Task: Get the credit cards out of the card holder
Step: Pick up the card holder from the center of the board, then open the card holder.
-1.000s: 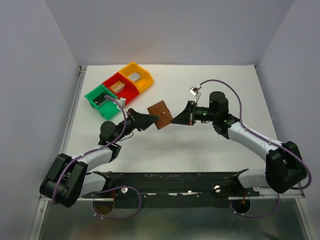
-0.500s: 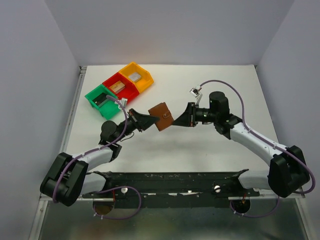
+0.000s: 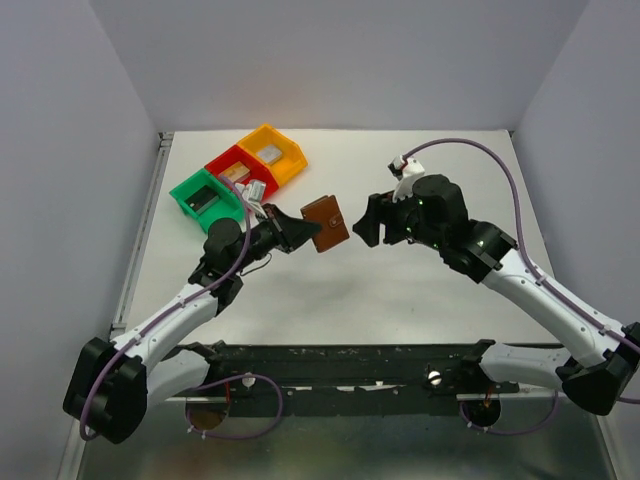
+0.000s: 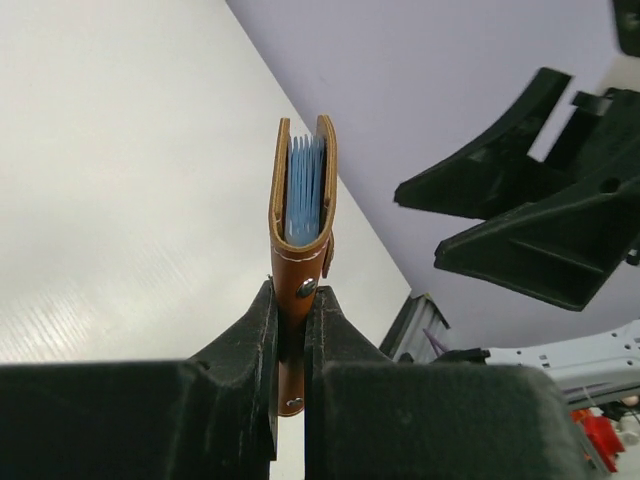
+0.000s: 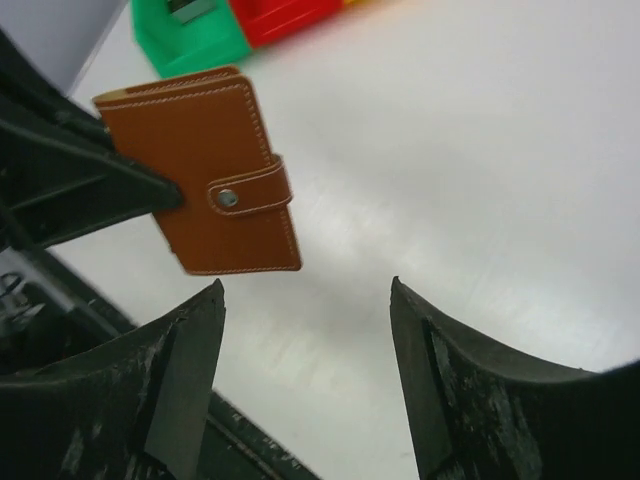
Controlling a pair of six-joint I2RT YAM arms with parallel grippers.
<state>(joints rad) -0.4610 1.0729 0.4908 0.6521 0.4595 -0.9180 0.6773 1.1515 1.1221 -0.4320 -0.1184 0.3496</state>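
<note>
The brown leather card holder [image 3: 326, 222] hangs above the table, snapped closed, pinched at one edge by my left gripper [image 3: 300, 228]. In the left wrist view the card holder [image 4: 303, 215] stands edge-on between the fingers [image 4: 255, 340], with light-blue card edges [image 4: 303, 190] showing between its covers. My right gripper [image 3: 366, 222] is open just right of the holder, not touching it. From the right wrist the card holder [image 5: 205, 170] with its snap tab [image 5: 245, 195] sits above and left of the open right gripper [image 5: 305, 290]. No credit cards lie outside the holder.
Green [image 3: 205, 200], red [image 3: 238, 174] and yellow [image 3: 272, 152] bins stand in a row at the back left, each holding small blocks. A metal rail [image 3: 140, 260] runs along the table's left edge.
The right gripper let go of the card holder, opened wide and backed off to the right. The left gripper closed on the holder and lifted it slightly up and right.
</note>
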